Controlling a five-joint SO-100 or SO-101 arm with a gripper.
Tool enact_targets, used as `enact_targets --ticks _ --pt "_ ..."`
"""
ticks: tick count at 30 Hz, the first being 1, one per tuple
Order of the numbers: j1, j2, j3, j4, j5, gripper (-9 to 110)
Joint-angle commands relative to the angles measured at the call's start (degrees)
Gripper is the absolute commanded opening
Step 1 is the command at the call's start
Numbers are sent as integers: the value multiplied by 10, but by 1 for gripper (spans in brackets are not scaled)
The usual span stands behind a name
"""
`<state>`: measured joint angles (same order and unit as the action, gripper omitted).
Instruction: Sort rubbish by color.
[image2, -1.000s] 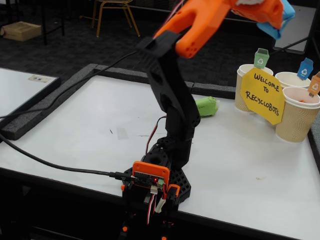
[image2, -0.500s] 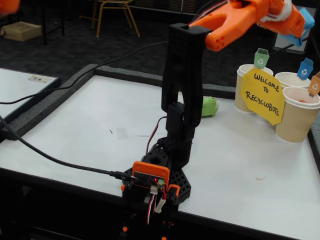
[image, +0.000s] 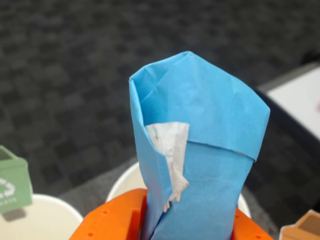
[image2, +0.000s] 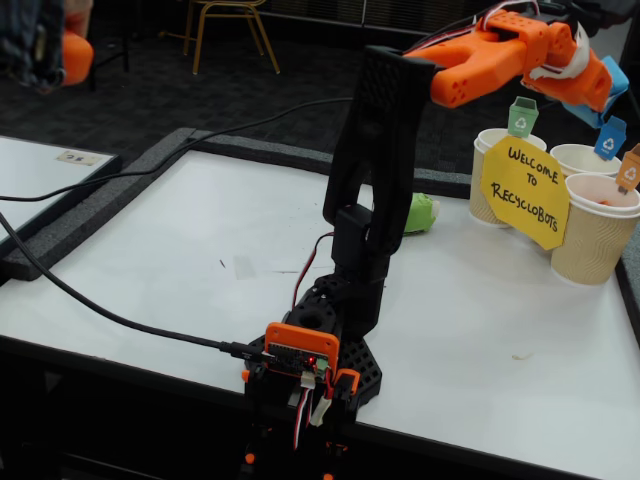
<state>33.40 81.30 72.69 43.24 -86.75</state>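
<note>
Blue crumpled paper wad (image: 200, 150) with a white tape patch stands up tall between the orange plastic jaws of the gripper (image: 192, 220) in the wrist view, and the jaws are pinching its lower end from both sides. In the fixed view that same blue wad (image2: 597, 108) is held high in the air off the desk, at the tip of the gripper (image2: 590, 90), just above the row of cups at the far right.

Below it, the wrist view shows the white rim of a beige ribbed paper cup (image: 122, 185) directly under the wad, with a second cup rim (image: 45, 215) and a small green recycling flag (image: 12, 185) to the left, and the corner of a brown flag (image: 302, 230) at the lower right.

In the fixed view the three paper cups (image2: 595, 235) stand clustered at the right edge of the white desk (image2: 200, 250), a yellow octagonal "Welcome to Recyclobots" sign (image2: 525, 190) leaning in front of them. Something orange shows inside the nearest cup, though I cannot tell what it is.

A green crumpled paper wad (image2: 420, 212) lies on the desk just beside the leftmost cup, partly hidden behind the black upright arm (image2: 375, 170), whose base sits at the near edge of the desk
</note>
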Motion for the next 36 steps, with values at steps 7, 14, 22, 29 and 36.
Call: enact_targets --ticks 7,14,22,29,36 --pt "13 -8 -77 -69 -17 0" --pt "21 -15 -77 -80 -17 15" --pt "29 -17 -77 -84 -17 19" --pt "30 -17 -78 -85 -17 7" --pt "33 -18 -79 -94 -17 0"
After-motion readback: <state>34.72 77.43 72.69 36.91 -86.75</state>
